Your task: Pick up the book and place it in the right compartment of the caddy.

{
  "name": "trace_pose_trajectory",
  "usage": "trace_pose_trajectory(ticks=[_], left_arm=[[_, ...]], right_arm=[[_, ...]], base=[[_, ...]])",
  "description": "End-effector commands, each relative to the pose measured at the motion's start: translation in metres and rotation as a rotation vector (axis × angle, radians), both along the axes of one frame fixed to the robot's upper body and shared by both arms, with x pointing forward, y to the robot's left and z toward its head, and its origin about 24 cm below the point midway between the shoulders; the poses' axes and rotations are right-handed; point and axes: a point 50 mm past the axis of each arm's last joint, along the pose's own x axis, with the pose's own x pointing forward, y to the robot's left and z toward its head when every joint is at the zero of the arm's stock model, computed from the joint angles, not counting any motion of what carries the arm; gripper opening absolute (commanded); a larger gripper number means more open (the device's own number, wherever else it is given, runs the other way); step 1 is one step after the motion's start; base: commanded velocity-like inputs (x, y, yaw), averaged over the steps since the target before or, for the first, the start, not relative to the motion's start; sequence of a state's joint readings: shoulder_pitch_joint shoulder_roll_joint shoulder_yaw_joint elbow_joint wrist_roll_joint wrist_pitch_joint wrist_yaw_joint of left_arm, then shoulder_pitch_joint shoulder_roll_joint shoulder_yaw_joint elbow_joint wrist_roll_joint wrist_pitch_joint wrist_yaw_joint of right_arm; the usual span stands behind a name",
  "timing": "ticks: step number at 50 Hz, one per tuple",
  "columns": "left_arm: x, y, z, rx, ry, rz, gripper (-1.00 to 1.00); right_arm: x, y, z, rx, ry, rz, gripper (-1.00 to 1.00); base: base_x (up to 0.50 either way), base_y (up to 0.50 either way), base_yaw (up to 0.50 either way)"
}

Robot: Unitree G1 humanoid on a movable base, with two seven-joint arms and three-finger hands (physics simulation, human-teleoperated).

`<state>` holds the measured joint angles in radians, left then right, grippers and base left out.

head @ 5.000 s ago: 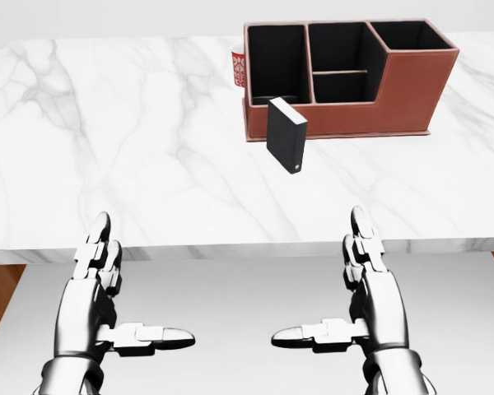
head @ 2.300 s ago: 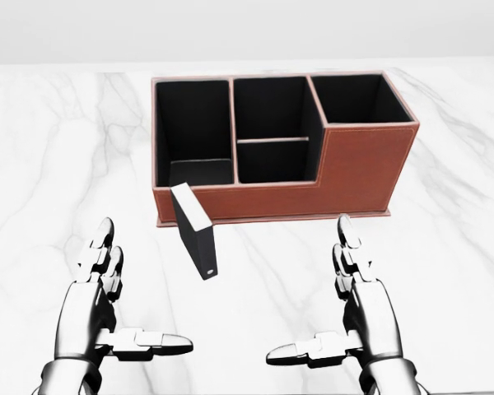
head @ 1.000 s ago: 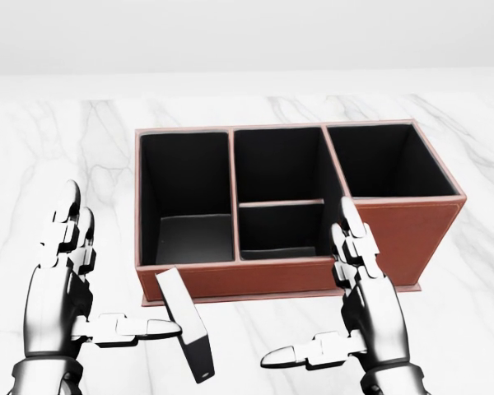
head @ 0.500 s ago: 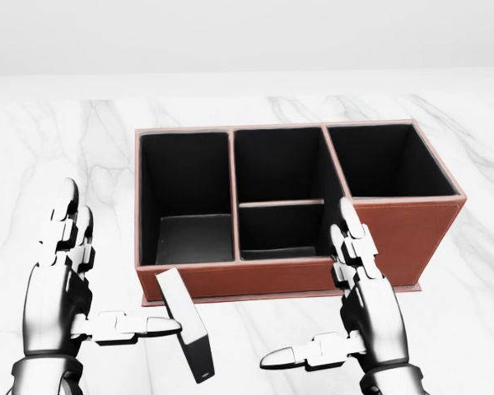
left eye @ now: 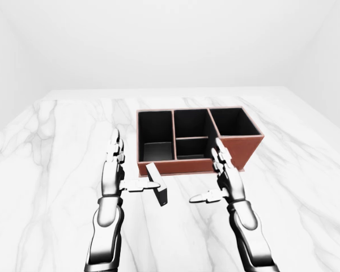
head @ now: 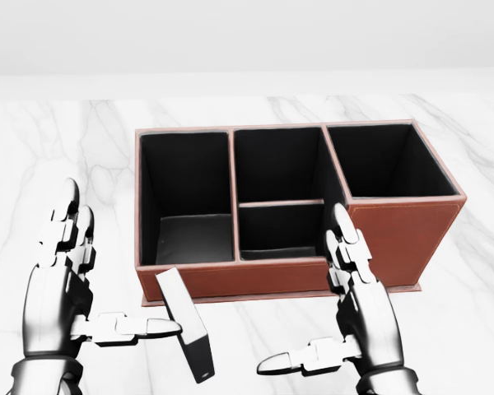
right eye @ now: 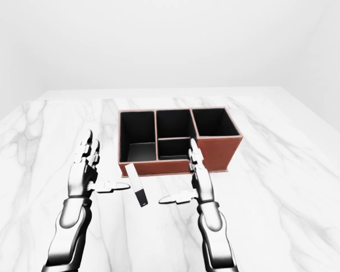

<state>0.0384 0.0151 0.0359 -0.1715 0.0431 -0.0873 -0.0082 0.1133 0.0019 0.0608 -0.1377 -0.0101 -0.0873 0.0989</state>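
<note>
Nearest, two shiny hands float over the white marble worktop (head: 58, 140). The left hand (head: 62, 288) is spread wide, its thumb pointing at the book (head: 187, 325). The right hand (head: 358, 317) is spread wide too, holding nothing. The black book stands tilted between them, just beside the left thumb. Behind it, at 12 o'clock, sits the brown caddy (head: 395, 234). Its right compartment (head: 383, 160) is at 1 o'clock.
</note>
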Motion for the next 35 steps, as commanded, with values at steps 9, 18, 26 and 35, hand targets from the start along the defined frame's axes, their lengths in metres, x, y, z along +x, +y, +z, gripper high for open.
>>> trace_pose_trajectory(ticks=[9,18,26,35], left_arm=[[0.002,-0.001,-0.004,0.002,0.017,-0.002,1.00],[0.001,-0.002,-0.003,0.002,0.014,-0.002,1.00],[0.001,-0.003,-0.006,0.014,0.024,-0.002,1.00],[0.002,-0.003,-0.006,0.016,0.027,-0.002,1.00]], right_arm=[[0.000,0.011,-0.006,-0.008,0.040,0.031,1.00],[0.000,0.016,-0.007,-0.042,0.070,0.018,1.00],[-0.001,0.022,-0.008,-0.067,0.078,0.041,1.00],[0.001,0.030,-0.006,-0.067,0.104,0.061,1.00]], base=[[0.00,0.00,0.00],[0.00,0.00,0.00],[0.00,0.00,0.00],[0.00,0.00,0.00]])
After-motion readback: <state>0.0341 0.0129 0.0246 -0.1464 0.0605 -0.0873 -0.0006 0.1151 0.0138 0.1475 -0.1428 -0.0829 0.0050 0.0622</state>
